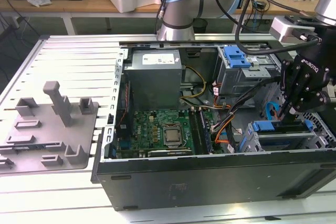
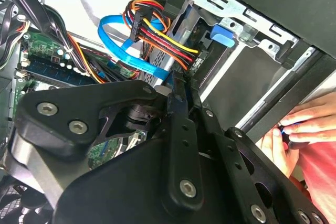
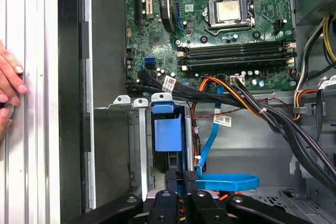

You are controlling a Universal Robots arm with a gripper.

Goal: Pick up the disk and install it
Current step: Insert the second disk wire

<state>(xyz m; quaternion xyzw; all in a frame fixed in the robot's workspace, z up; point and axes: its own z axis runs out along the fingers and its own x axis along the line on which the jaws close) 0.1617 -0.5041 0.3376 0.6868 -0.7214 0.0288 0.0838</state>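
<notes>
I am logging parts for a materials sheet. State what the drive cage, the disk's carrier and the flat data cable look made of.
Drive cage: bare sheet metal, dull silver, with folded tabs. The disk's carrier: bright blue plastic, probably moulded, smooth with a slight sheen. Flat data cable: blue flexible plastic jacket, glossy, bending in a loop. Gripper: matte black, likely metal.

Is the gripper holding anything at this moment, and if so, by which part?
It cannot be told. The gripper is down at the disk sitting in the drive cage of the computer case, but whether it grips the blue carrier is hidden.
</notes>
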